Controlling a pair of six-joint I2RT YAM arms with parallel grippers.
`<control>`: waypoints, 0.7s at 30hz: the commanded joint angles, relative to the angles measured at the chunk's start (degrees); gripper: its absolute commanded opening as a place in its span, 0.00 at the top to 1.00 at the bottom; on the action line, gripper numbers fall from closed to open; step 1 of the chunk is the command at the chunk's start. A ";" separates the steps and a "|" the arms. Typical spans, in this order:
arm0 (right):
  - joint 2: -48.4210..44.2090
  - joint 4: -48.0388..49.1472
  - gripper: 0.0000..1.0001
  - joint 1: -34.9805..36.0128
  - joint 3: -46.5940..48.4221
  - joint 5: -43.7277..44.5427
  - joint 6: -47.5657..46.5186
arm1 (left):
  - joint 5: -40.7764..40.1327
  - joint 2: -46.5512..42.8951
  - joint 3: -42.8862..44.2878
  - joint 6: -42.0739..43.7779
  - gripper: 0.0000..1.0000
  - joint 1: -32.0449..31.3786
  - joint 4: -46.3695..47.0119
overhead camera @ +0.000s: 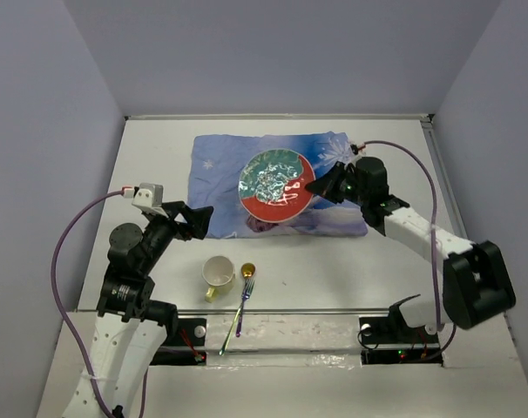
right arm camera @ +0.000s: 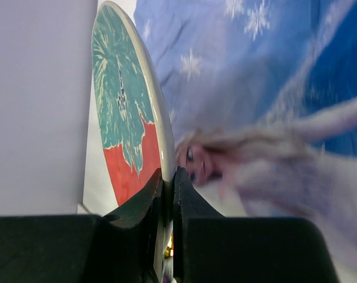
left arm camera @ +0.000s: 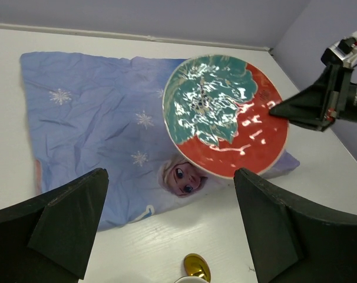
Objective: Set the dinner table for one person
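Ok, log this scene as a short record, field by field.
right tool: shut on the rim of the glossy round red-and-green plate
plate: tilted, over the blue cartoon-printed cloth mat
left tool: open, holding nothing, beside the mat's near left corner
matte white tabletop: cream mug, gold spoon and iridescent fork lie near its front edge, off the mat

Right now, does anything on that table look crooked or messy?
Yes: the blue mat is wrinkled, not flat, and the fork lies at a slant beside the mug near the front edge of the table.
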 commanded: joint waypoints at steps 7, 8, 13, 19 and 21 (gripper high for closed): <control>21.63 19.81 1.00 -0.36 20.59 2.36 6.36 | -4.60 -1.49 0.60 -0.14 0.01 -1.33 0.09; 22.44 19.81 1.00 -0.36 21.46 2.37 6.46 | -4.87 -1.57 0.60 -0.23 0.01 -1.33 -0.17; 25.43 19.81 1.00 -0.36 21.56 3.68 6.46 | -5.40 -1.40 0.69 -0.23 0.01 -1.33 -0.35; 30.70 19.90 1.00 -1.41 21.47 1.14 7.77 | -5.49 -1.22 0.87 -0.32 0.01 -1.50 -0.52; 31.76 20.34 1.00 -1.41 21.12 -0.26 8.30 | -5.40 -0.96 0.87 -0.32 0.01 -1.50 -0.52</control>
